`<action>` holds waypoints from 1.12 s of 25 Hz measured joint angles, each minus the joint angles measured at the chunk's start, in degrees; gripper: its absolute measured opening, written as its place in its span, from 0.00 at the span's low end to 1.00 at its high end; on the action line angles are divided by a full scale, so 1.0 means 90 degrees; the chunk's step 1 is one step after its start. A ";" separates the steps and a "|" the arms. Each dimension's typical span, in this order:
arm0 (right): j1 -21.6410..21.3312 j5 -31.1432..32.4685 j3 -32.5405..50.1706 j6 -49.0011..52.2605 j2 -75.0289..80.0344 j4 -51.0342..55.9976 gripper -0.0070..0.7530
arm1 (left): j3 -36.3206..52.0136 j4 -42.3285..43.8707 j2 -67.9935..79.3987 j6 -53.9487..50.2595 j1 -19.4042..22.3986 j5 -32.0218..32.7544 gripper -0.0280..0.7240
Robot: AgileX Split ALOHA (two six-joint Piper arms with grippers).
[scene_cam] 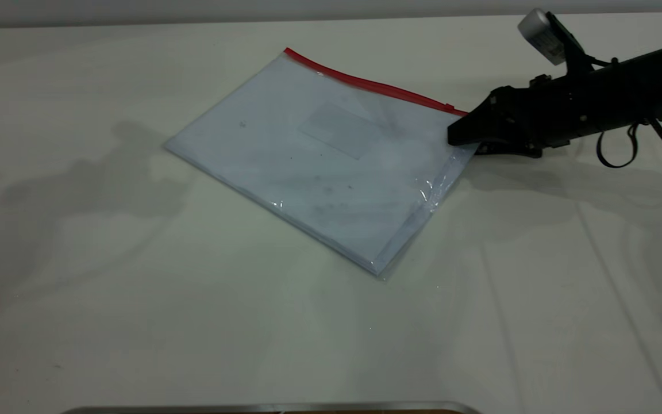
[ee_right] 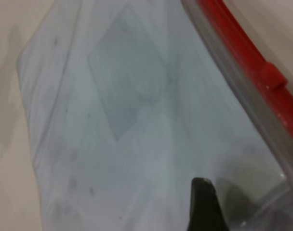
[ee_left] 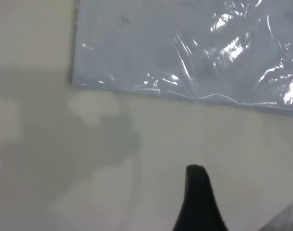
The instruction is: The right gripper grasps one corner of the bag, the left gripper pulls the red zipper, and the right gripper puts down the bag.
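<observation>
Here the right gripper (scene_cam: 462, 133) is closing on the bag (scene_cam: 319, 155), white sheets (scene_cam: 285, 167) inside; left gripper's (ee_left: 198, 192) state unclear.

Bright, even light falls on the white tabletop (scene_cam: 331, 322); soft grey shadows lie at the exterior view's left and under the right arm; shiny white glare spots sit on the bag (ee_left: 194, 48); both wrist views look blurry, the red zipper (ee_right: 252, 72) fuzzy
</observation>
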 joint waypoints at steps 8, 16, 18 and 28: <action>0.0131 0.0245 -0.0094 -0.0473 0.0007 0.0320 0.26 | 0.0000 0.0000 0.0000 0.0147 0.0000 -0.0070 0.82; 0.0131 0.1444 -0.0923 -0.0602 0.0015 -0.1335 0.05 | 0.0000 -0.0376 0.0467 0.1986 0.0000 -0.0596 0.82; 0.0151 0.1913 -0.1254 -0.0312 0.0015 -0.2016 0.05 | 0.0000 -0.0686 0.0668 0.2347 -0.0005 -0.0595 0.82; 0.0899 0.2276 -0.2506 0.1468 0.0015 -0.4520 0.05 | -0.0376 -0.1453 0.1636 0.3928 -0.0474 -0.0545 0.82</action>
